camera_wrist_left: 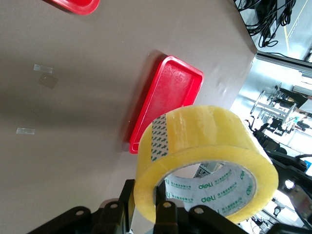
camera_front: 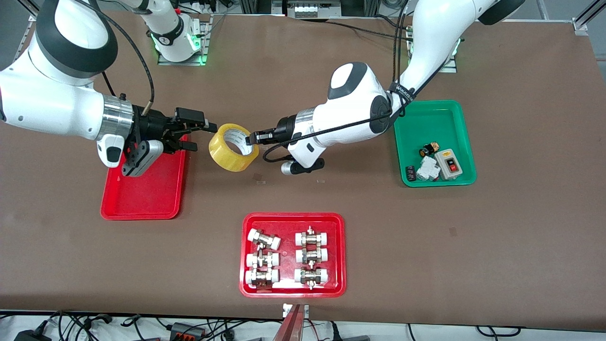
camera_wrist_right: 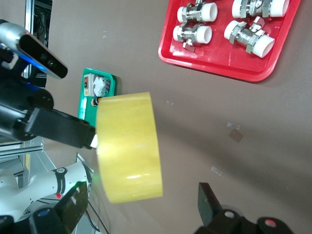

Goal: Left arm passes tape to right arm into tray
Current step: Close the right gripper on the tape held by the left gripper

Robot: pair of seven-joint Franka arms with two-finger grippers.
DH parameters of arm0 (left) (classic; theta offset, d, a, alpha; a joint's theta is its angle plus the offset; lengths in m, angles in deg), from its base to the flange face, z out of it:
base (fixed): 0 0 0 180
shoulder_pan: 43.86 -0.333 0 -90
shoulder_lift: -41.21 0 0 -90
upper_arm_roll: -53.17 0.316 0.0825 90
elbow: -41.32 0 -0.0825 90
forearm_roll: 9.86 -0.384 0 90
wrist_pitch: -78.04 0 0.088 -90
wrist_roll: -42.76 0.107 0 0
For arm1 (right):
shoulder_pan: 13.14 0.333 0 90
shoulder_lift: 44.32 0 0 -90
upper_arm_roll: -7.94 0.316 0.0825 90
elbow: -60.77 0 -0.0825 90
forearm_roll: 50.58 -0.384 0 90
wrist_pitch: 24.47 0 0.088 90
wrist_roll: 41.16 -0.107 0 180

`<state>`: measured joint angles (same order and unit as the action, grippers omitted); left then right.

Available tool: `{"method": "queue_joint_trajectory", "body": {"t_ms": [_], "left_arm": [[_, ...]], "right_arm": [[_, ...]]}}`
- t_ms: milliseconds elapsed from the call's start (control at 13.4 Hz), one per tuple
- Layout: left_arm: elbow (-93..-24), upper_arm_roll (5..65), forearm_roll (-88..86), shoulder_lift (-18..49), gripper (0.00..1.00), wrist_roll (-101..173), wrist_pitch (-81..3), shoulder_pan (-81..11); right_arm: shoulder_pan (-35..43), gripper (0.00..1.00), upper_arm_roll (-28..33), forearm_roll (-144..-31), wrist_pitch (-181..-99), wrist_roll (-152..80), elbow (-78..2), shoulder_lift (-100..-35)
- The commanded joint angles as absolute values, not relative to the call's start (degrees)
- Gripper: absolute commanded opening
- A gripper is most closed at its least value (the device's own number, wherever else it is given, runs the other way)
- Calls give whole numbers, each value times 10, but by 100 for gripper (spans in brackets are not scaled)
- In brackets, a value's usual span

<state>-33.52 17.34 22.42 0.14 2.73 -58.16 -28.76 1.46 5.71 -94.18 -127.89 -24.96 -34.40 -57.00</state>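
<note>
**Tape held in the air between the two hands**

The front view shows the whole layout: the left hand (camera_front: pixel 249 138) pinches the wall of the tape (camera_front: pixel 233 147), one finger inside the big round hole, and holds the roll up over the bare brown table (camera_front: pixel 521 227) toward its middle. The right hand (camera_front: pixel 201 134) hangs with its fingers spread just beside the roll, not touching it, over the edge of the tray (camera_front: pixel 142 194), which lies toward the right arm's end of the table.

The left wrist view adds what the front view cannot: the roll's glossy, yellowish translucent band with its seam, and a white inner core printed with green lettering (camera_wrist_left: pixel 217 187). The smooth red plastic tray with rounded corners and a raised rim shows under it.

The right wrist view shows the tape from its side as a plain, glossy yellow cylinder (camera_wrist_right: pixel 129 146), with the left hand's black finger (camera_wrist_right: pixel 63 129) meeting its end.

Nearer the front edge sits a second red tray (camera_front: pixel 292 290) with white-capped metal pipe fittings (camera_front: pixel 263 258). Toward the left arm's end lies a green tray (camera_front: pixel 428 111) with small electrical parts (camera_front: pixel 438 165).
</note>
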Motion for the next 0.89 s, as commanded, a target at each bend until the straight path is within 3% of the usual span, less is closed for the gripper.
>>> {"method": "queue_joint_trajectory", "body": {"t_ms": [0, 745, 819], "left_arm": [[-319, 171, 244, -3, 0, 46, -583, -287], [-320, 171, 243, -2, 0, 46, -582, -287], [-320, 171, 243, -2, 0, 46, -582, -287]], "right_arm": [[27, 100, 54, -955, -1291, -236, -337, -581], [39, 100, 54, -979, -1300, -236, -336, -588], [39, 94, 54, -979, -1294, -237, -335, -588]]}}
